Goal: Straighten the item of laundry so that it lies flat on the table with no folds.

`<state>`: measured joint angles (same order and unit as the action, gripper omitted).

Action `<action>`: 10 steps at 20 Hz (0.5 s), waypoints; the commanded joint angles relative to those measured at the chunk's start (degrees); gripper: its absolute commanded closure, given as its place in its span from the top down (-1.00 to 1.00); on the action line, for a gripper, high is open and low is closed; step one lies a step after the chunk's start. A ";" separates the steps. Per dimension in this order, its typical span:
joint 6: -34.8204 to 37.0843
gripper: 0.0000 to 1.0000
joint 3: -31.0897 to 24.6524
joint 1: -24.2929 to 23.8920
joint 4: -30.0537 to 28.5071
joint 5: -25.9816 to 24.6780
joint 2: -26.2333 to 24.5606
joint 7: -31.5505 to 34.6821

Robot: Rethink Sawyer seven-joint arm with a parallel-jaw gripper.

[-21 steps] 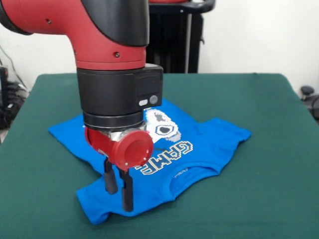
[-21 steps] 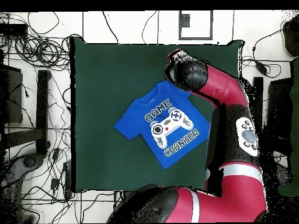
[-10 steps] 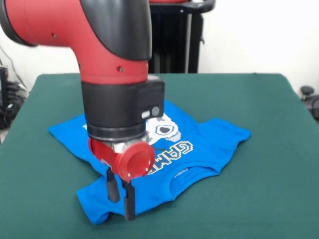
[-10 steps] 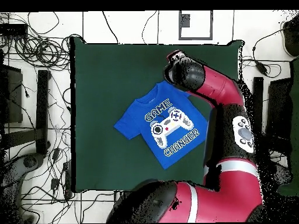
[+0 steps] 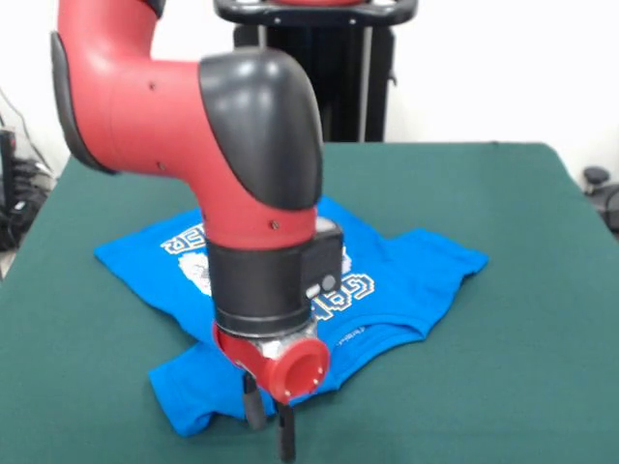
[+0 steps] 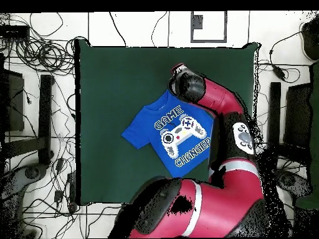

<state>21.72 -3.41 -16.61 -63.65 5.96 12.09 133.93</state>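
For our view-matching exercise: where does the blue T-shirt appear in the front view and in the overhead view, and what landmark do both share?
Front view: the blue T-shirt lies at the middle of the green table, partly hidden by the arm, the gripper over its near edge.
Overhead view: the blue T-shirt lies turned at an angle, right of the table's centre, the arm covering its right sleeve.
Shared landmark: the white controller graphic with its lettering.
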 commanded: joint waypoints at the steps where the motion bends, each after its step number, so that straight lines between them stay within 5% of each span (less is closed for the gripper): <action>1: -2.09 1.00 -1.65 2.19 -0.40 0.85 -2.99 6.65; 10: -0.03 1.00 -2.30 0.28 -4.22 0.24 0.96 4.78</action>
<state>20.84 -3.41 -16.80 -63.16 5.88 11.44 133.93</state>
